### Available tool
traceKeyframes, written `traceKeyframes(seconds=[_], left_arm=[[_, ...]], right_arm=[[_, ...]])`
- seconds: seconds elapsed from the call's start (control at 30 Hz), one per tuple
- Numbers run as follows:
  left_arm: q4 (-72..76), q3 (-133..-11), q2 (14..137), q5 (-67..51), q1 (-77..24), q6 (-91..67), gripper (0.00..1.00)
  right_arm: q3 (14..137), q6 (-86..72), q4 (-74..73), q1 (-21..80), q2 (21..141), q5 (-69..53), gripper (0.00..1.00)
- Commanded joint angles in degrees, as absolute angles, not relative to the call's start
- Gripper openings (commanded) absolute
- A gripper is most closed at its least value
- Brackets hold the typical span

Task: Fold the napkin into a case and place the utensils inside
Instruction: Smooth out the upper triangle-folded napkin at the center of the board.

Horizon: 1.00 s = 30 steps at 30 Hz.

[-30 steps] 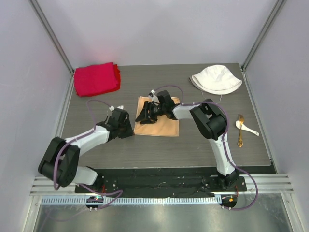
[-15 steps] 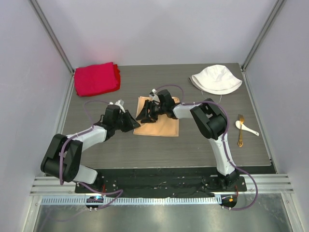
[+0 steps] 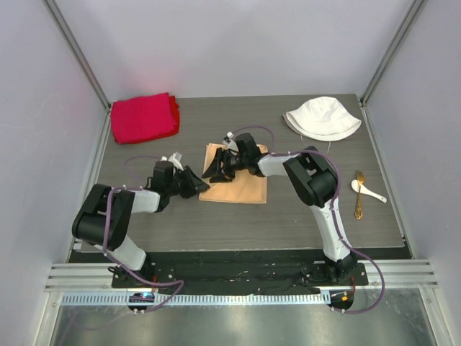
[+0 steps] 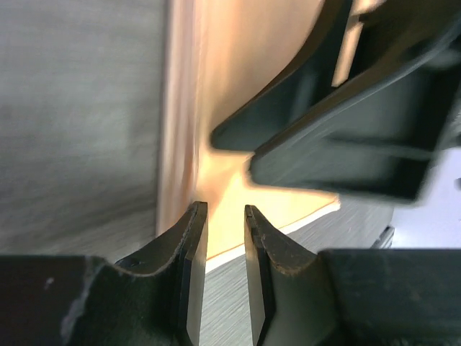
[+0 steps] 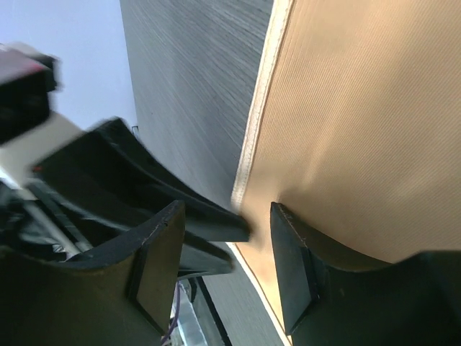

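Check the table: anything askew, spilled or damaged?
Nothing stands out. The napkin lies flat mid-table, the left gripper and right gripper at its left edge; the white spoon and gold fork lie close together near the right edge.

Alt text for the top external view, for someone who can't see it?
Two robot arms meet at the left edge of a peach napkin mid-table, the left end effector and right end effector both open. A red cloth lies back left, a white hat back right, a white spoon and gold fork near the right edge.

obstacle: right hand [image 3: 215, 173] over napkin [image 3: 241, 189] | free: table [image 3: 288, 223] near strip
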<state>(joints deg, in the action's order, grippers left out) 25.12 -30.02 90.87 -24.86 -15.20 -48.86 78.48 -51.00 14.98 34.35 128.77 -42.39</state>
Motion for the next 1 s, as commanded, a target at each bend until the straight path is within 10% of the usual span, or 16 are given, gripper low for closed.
traceKeyframes(seconds=[0.0, 0.97], left_arm=[[35.15, -24.98, 93.69, -27.6, -14.94, -52.29, 0.31], [34.54, -17.41, 94.22, -21.62, -14.85, -52.65, 0.3]], right_arm=[[81.73, -51.94, 16.44, 34.01, 129.55, -43.24, 0.57], [105.52, -50.19, 11.87, 32.26, 147.89, -46.84, 0.64]])
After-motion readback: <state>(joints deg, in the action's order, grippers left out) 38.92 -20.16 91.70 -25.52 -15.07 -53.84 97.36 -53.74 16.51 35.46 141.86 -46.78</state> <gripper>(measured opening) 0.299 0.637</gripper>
